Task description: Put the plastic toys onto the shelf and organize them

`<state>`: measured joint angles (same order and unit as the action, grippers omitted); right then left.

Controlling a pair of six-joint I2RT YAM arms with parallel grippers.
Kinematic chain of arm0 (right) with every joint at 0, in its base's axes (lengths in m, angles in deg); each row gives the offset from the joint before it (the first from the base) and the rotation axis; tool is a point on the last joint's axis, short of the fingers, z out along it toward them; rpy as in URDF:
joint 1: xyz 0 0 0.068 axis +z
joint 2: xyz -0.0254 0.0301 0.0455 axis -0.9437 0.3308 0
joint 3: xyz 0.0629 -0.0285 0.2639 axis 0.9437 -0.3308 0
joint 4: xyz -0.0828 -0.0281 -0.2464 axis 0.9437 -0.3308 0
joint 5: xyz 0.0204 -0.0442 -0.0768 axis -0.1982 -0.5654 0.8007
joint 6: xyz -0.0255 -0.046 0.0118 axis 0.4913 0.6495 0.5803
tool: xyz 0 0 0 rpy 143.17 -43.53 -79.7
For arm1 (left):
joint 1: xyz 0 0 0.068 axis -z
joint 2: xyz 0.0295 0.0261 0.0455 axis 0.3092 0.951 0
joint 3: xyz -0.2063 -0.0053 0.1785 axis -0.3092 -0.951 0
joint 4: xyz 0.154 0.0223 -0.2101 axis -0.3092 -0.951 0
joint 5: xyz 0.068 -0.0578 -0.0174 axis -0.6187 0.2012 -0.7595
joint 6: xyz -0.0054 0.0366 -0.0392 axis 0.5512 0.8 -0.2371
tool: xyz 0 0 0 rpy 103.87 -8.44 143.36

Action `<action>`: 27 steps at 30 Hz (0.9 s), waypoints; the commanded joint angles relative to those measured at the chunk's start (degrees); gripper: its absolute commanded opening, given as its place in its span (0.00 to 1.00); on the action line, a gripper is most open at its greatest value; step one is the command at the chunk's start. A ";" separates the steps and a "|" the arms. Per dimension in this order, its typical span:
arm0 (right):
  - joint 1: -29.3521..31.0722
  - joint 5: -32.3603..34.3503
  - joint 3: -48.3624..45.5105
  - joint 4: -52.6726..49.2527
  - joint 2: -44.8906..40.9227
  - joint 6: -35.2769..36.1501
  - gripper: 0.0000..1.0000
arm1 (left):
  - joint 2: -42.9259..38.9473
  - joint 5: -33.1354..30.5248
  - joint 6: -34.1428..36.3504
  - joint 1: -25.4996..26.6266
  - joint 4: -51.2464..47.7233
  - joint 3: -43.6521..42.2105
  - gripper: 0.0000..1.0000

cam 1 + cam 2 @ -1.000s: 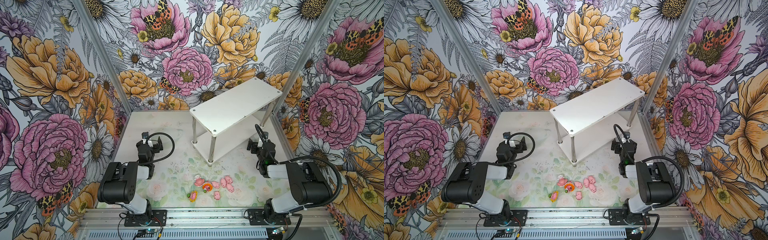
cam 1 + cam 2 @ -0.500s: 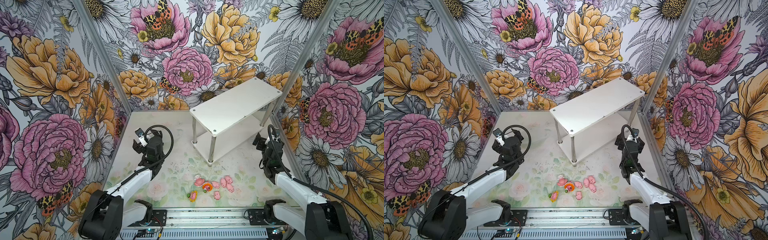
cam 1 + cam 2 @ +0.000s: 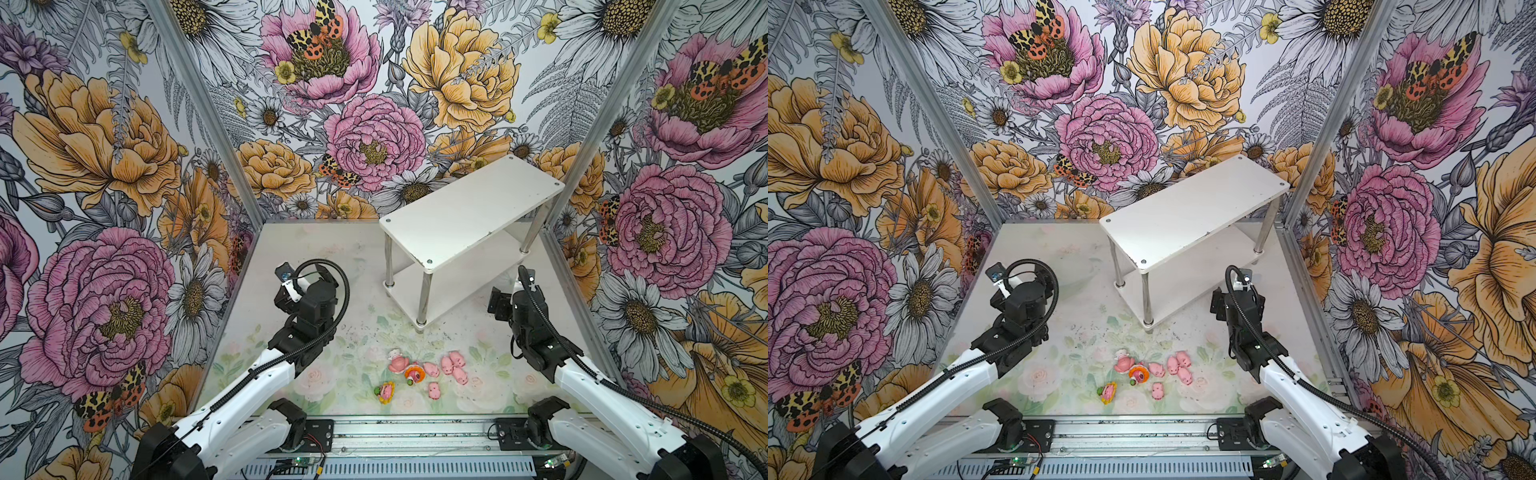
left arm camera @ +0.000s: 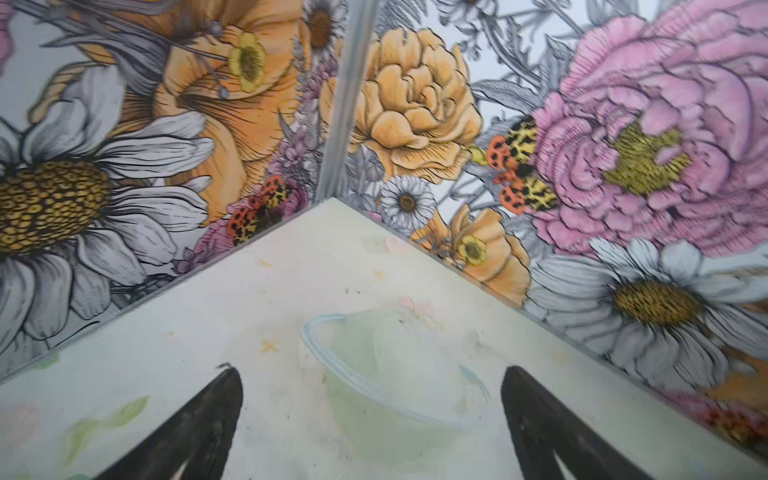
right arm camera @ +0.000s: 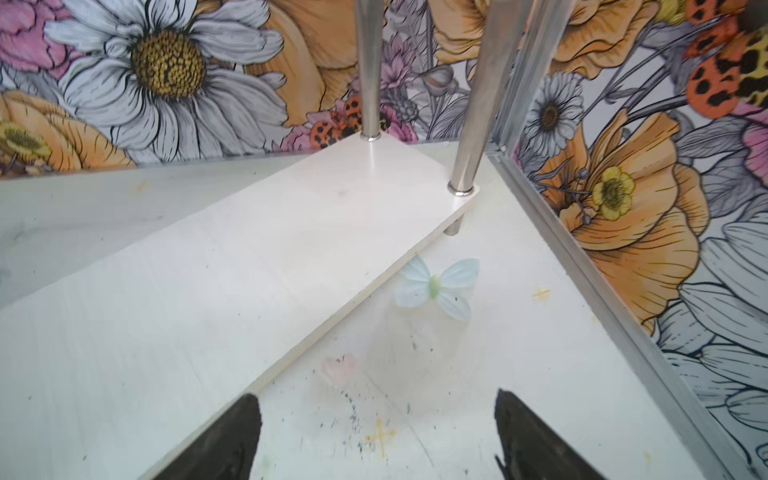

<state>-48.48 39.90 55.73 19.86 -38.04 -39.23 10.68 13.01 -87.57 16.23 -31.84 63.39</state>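
Toys (image 3: pixel 430 368) unmoved since a second ago while both arms rose; cluster lies by the table's (image 3: pixel 332 241) front edge, strung left-right, visible in both top views only. Shelf (image 3: pixel 469 212) stands far right, long axis diagonal, near-left to far-right. Left gripper (image 4: pixel 370 370) faces the far-left corner, right gripper (image 5: pixel 376 395) the shelf's lower tier (image 5: pixel 208 257); both spread wide, empty.

White two-tier metal-legged shelf (image 3: pixel 469 212) stands at the tabletop's (image 3: pixel 316 249) far right corner; small plastic pig toys (image 3: pixel 431 368) cluster near the front edge.
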 commanded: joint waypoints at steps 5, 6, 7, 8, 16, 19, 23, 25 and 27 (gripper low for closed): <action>5.98 -5.34 3.53 -5.87 -1.45 0.72 0.85 | -2.57 10.95 2.30 13.56 -3.23 1.47 0.94; 6.27 -6.14 3.67 -6.21 -1.61 0.75 0.85 | -1.82 10.56 2.36 15.95 -3.72 1.86 0.93; 6.42 -6.75 3.66 -6.31 -1.74 0.75 0.84 | -1.03 9.90 2.41 18.01 -4.09 2.21 0.93; 6.56 -7.76 3.69 -6.64 -1.86 0.74 0.83 | 0.06 8.77 2.54 20.55 -4.38 2.71 0.93; 6.66 -15.07 4.35 -6.92 -2.20 0.73 0.49 | 10.79 6.33 4.22 32.59 -3.67 10.63 0.90; 6.68 -15.18 4.39 -6.76 -2.12 0.72 0.30 | 14.54 9.09 6.20 34.11 -2.75 14.04 0.86; 6.72 -15.70 4.36 -6.85 -2.38 0.69 0.03 | 18.46 9.36 6.73 35.45 -2.08 17.43 0.85; 6.68 -16.08 4.41 -6.91 -2.64 0.40 0.00 | 20.17 9.55 5.82 35.79 -1.86 18.55 0.85; 6.67 -16.40 4.57 -7.17 -3.04 -0.17 0.00 | 21.67 9.46 5.08 36.42 -1.94 19.88 0.85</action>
<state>-42.15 24.66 58.40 12.87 -39.68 -38.82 30.96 21.38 -82.41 51.92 -34.46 81.03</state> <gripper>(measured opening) 0.052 0.853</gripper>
